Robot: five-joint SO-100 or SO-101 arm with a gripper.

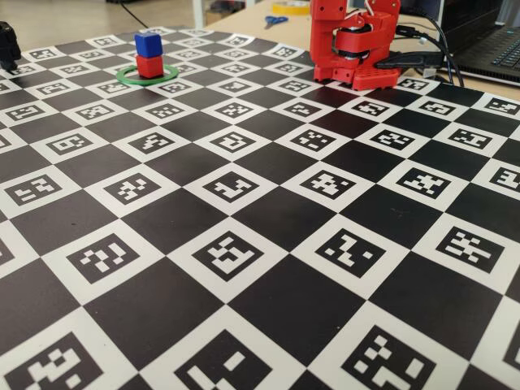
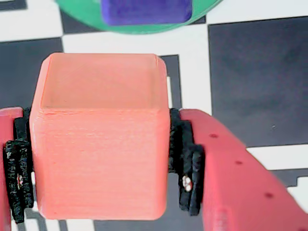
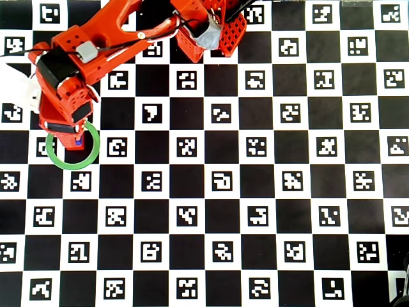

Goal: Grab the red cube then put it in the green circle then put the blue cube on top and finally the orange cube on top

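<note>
In the wrist view my gripper (image 2: 101, 163) is shut on the orange cube (image 2: 98, 134), whose sides are pressed by the black pads (image 2: 185, 159). Just beyond it the blue cube (image 2: 144, 12) sits inside the green circle (image 2: 77, 14). The fixed view shows the blue cube (image 1: 147, 44) stacked on the red cube (image 1: 149, 67) within the green circle (image 1: 130, 79). From overhead, the gripper (image 3: 67, 133) hangs over the ring's (image 3: 92, 153) upper left edge, beside the blue cube (image 3: 78, 142). The red cube is hidden there.
A checkerboard mat with printed markers (image 3: 217, 179) covers the table. The arm's red base (image 3: 211, 32) stands at the top of the overhead view. In the fixed view, scissors (image 1: 275, 20), tape and a laptop (image 1: 496, 49) lie beyond the mat.
</note>
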